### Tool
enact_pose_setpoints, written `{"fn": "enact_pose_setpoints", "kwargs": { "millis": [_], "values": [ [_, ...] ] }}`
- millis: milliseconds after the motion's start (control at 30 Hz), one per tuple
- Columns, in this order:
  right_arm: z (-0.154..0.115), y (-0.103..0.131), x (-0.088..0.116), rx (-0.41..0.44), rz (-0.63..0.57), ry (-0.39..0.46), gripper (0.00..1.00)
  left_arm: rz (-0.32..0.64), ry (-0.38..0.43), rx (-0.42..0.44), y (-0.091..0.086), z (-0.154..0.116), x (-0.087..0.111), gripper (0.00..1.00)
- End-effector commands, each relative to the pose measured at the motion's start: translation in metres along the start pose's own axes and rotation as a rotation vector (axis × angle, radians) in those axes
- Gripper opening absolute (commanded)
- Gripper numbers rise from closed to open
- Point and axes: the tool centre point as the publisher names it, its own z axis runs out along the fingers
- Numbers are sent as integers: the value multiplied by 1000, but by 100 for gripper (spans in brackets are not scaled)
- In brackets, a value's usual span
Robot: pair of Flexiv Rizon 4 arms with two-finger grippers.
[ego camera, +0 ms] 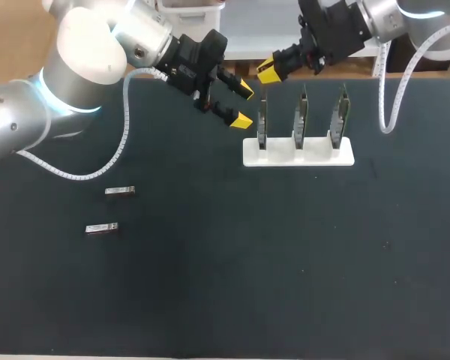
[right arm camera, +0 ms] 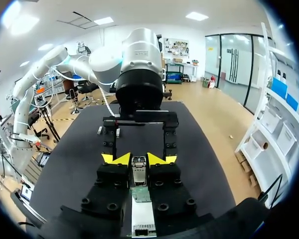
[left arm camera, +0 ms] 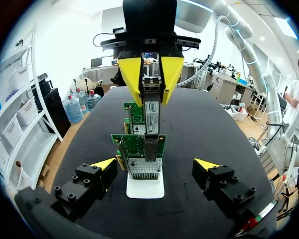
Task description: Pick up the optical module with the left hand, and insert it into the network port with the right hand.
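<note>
Item: optical module (left arm camera: 151,112), one, clamped between the yellow tips of our right end effector (left arm camera: 151,79). It hangs nose-down from it onto the port of the nearest network card (left arm camera: 134,144); whether it has entered, we cannot tell.

Handling, as we judge it: light, rigid, smooth-sided metal. Hold the flat long sides near the tail, nose free. Press straight, since port and card look delicate.

Left end effector (left arm camera: 155,167): fingers wide, empty, facing the white holder (left arm camera: 145,189).

Spare modules (ego camera: 120,191): two, on the surface (ego camera: 285,262), well apart from both end effectors.

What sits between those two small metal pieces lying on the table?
Nothing; the head view shows only bare dark table between the farther optical module and the nearer optical module.
</note>
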Motion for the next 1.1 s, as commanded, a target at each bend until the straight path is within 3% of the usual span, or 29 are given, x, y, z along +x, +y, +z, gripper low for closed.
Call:
{"fn": "enact_pose_setpoints", "kwargs": {
  "millis": [33,1100],
  "values": [
    [1,0,2,-1,5,3,0,-3,6,4,2,0,-1,100],
    [4,2,2,-1,4,1,0,-3,6,4,2,0,-1,100]
  ]
}}
